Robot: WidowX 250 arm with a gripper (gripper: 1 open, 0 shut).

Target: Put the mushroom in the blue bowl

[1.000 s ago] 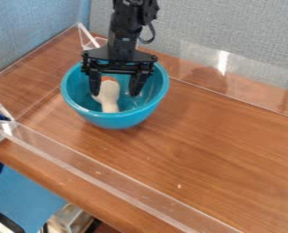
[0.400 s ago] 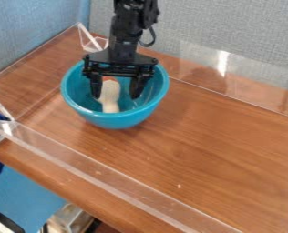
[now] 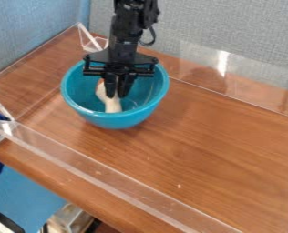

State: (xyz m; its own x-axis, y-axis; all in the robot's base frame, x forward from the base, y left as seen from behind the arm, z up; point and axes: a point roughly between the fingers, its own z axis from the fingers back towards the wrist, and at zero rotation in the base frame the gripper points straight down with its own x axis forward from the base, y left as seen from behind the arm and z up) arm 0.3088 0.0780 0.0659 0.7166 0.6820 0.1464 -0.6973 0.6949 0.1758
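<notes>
The blue bowl (image 3: 86, 111) stands at the back left of the wooden table. Inside it lies the cream-white mushroom (image 3: 108, 99), leaning against the bowl's floor. My black gripper (image 3: 119, 88) reaches almost straight down into the bowl, its two fingers drawn together on the mushroom's upper end. The fingers hide part of the mushroom, and its cap end cannot be made out.
The wooden table (image 3: 201, 141) is ringed by a low clear acrylic wall (image 3: 61, 150), with a taller clear panel (image 3: 226, 68) at the back. A blue-grey wall rises behind the bowl. The table's front edge runs diagonally at the lower left.
The gripper's fingers, spread wide over the bowl before, have closed together on the mushroom. The arm and the bowl have stayed where they were.
</notes>
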